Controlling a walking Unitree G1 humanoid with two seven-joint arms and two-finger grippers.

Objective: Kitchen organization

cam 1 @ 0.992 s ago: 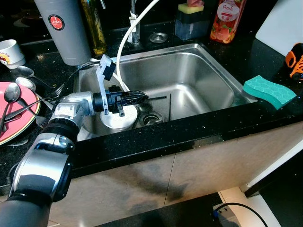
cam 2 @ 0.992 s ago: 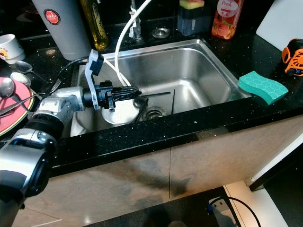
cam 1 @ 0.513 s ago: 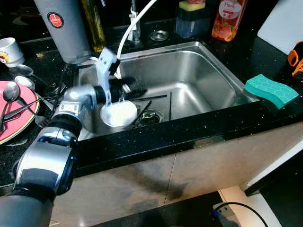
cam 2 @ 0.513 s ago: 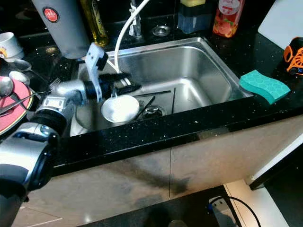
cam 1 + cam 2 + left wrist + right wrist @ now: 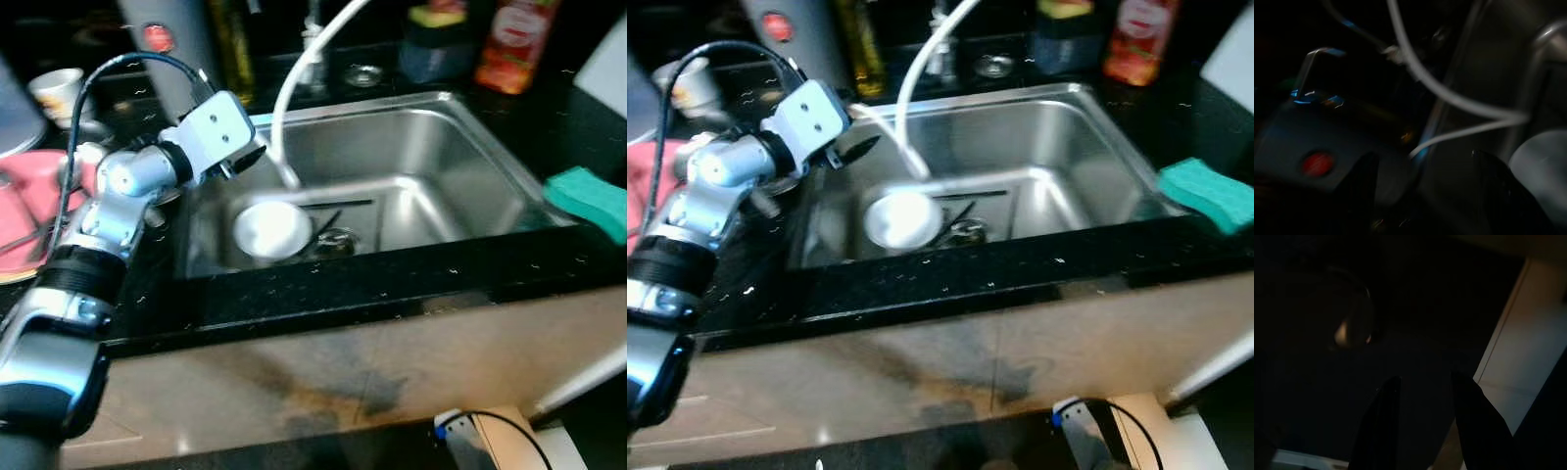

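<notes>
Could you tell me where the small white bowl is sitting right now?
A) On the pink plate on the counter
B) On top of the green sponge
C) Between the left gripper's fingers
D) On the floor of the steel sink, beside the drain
D: the white bowl rests on the bottom of the steel sink next to the drain, while the left gripper is up at the sink's left rim, apart from it.

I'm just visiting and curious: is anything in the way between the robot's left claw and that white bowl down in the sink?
No: nothing is between the left gripper and the white bowl.
</notes>
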